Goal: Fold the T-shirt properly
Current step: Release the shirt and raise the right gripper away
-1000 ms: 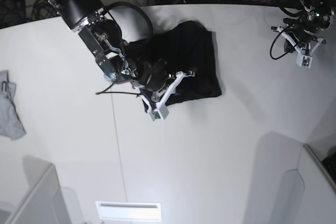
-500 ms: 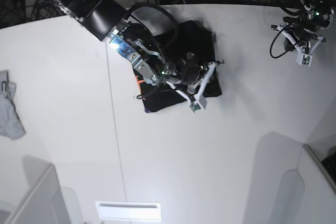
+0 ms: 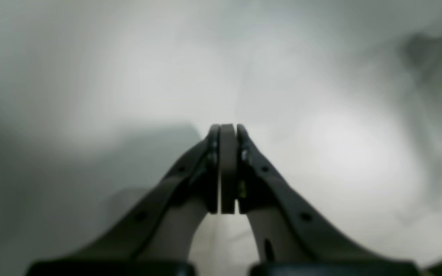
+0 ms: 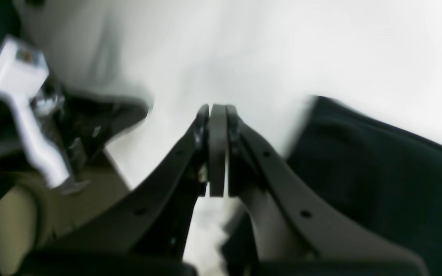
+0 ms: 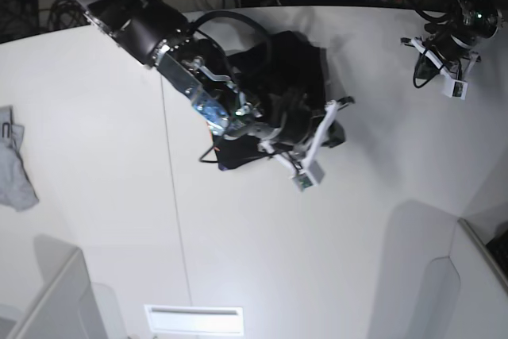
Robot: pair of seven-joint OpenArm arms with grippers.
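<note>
Your right gripper [image 4: 218,153] swept rightward across the folded black T-shirt [image 5: 298,61] (jaws clenched, empty), shirt now above-left of it in the base view, smoothing nearly done; left gripper [image 3: 227,168] clenched, empty, parked well apart.

A broad, smooth white table [image 5: 333,244] with a curved far edge filled most of the base view. A faint straight seam ran down its surface in the left half of the frame. On it, in the upper middle of the frame, lay the folded black cloth T-shirt [image 5: 300,61], mostly flat, with a small streak of orange showing at its left edge. At the far left edge of the frame, well apart from the shirt, a small light grey cloth [image 5: 14,166] lay rumpled on the tabletop. In the right wrist view the black shirt [image 4: 378,172] rested on the white surface at the right.
</note>
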